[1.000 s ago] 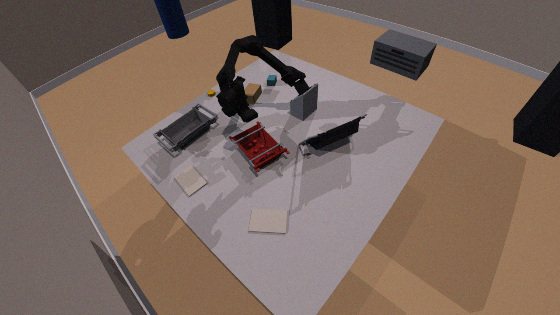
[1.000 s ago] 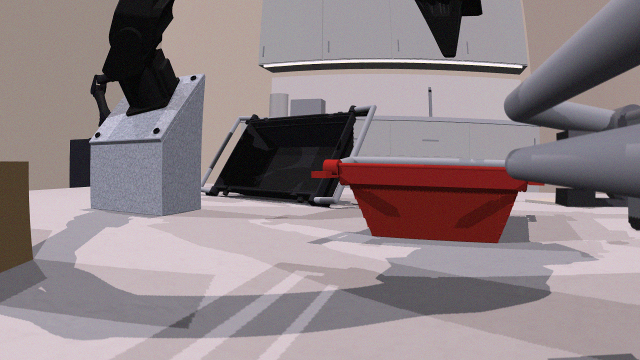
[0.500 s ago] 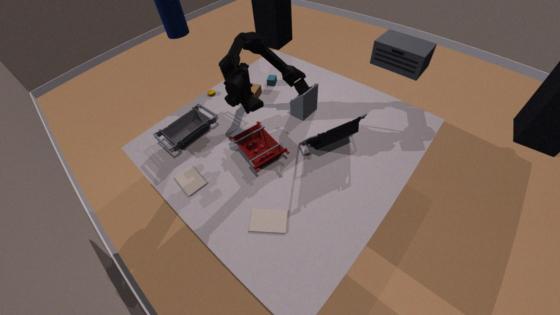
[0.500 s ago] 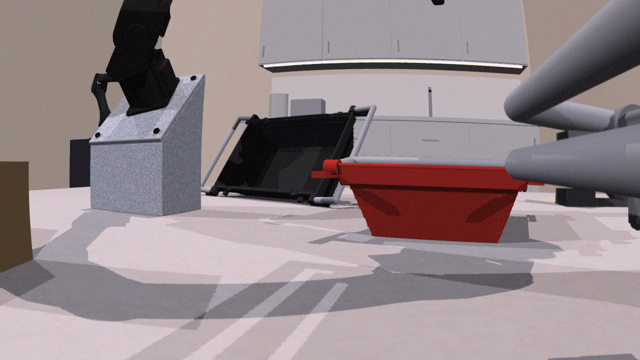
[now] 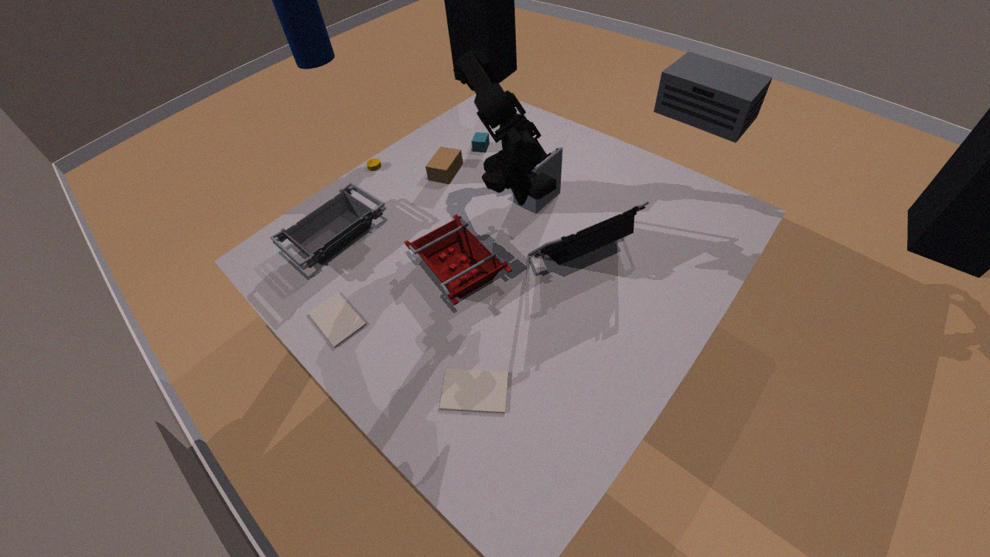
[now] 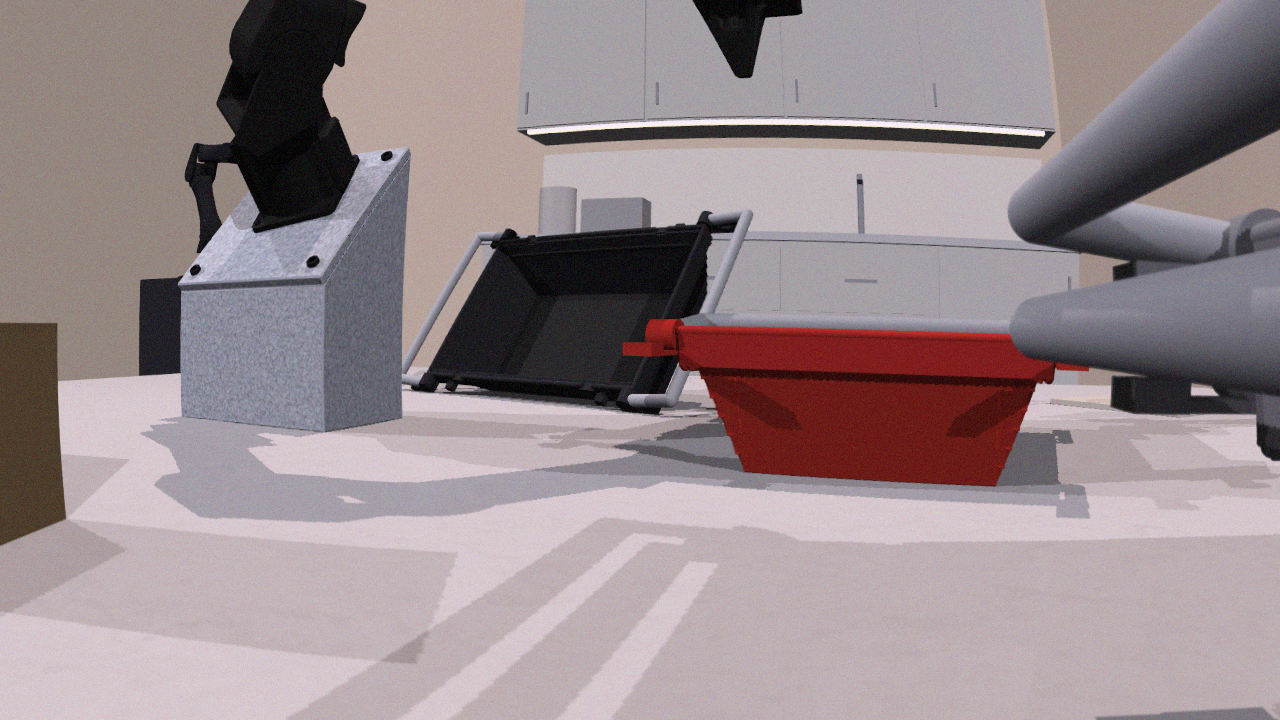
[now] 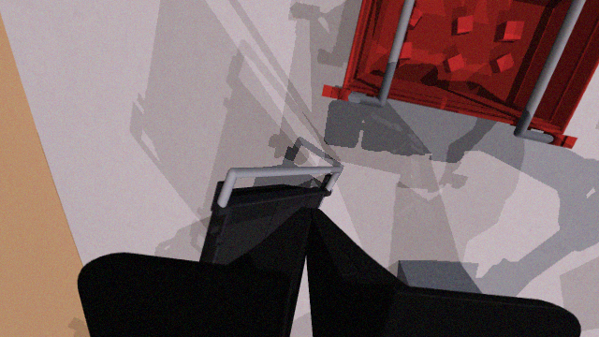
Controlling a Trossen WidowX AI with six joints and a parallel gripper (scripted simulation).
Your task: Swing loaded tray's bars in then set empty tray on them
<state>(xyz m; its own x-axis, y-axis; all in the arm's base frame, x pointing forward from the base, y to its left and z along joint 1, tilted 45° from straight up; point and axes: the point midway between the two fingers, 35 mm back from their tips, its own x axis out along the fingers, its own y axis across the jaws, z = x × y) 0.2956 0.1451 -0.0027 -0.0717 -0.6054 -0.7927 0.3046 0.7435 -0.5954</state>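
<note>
The loaded red tray (image 5: pixel 484 257) (image 6: pixel 859 411) (image 7: pixel 370 56) stands mid-mat with small red blocks (image 7: pixel 510 30) inside. Its two grey wire bars (image 5: pixel 435 238) (image 7: pixel 398 47) lie in across its top; the second bar (image 5: pixel 474 270) (image 7: pixel 549 65) runs parallel to the first. An empty black tray (image 5: pixel 588 238) (image 6: pixel 572 313) (image 7: pixel 234 215) leans on its side to the right, with a wire bar (image 7: pixel 281 172) at its end. My gripper (image 5: pixel 520 199) (image 6: pixel 742 67) (image 7: pixel 309 217) is shut on nothing and hangs high over the black tray's end.
A grey tray (image 5: pixel 329 225) lies left of the red one. The grey arm pedestal (image 5: pixel 547 179) (image 6: pixel 295 304) stands behind. A brown box (image 5: pixel 443 165) (image 6: pixel 26 429), teal cube (image 5: pixel 479 141) and yellow disc (image 5: pixel 373 164) sit at the back. Two pale tiles (image 5: pixel 336 318) (image 5: pixel 475 390) lie in front.
</note>
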